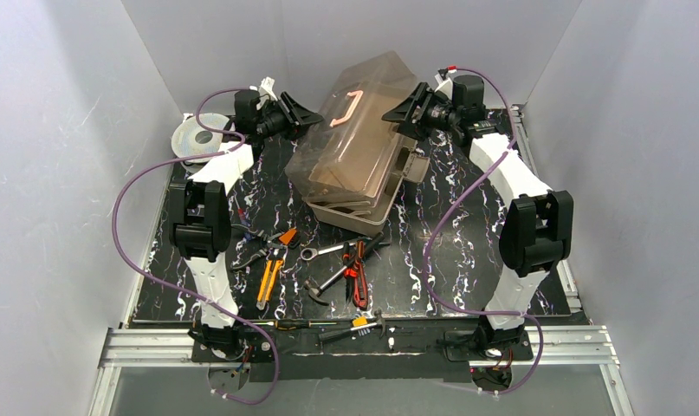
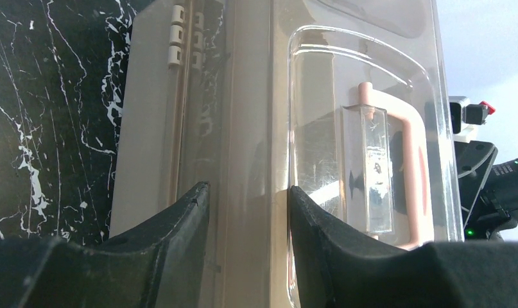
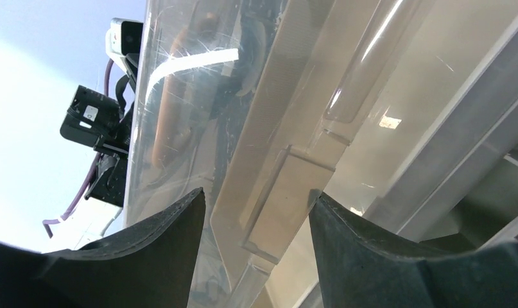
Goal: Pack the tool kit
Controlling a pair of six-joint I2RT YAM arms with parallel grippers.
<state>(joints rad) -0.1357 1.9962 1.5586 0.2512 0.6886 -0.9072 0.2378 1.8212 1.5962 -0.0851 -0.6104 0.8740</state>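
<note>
The tan-brown toolbox stands at the back middle of the black marbled mat, its smoky translucent lid partly raised and its beige-pink handle on top. Lower trays stick out at its near end. My left gripper is closed on the lid's left side; in the left wrist view the lid and handle fill the frame. My right gripper is open at the lid's right side, a lid tab between its fingers. Hand tools lie loose in front.
Orange-handled pliers, a wrench, a hammer, red-handled pliers and a screwdriver lie on the near mat. A round grey spool sits at the back left. White walls enclose the cell.
</note>
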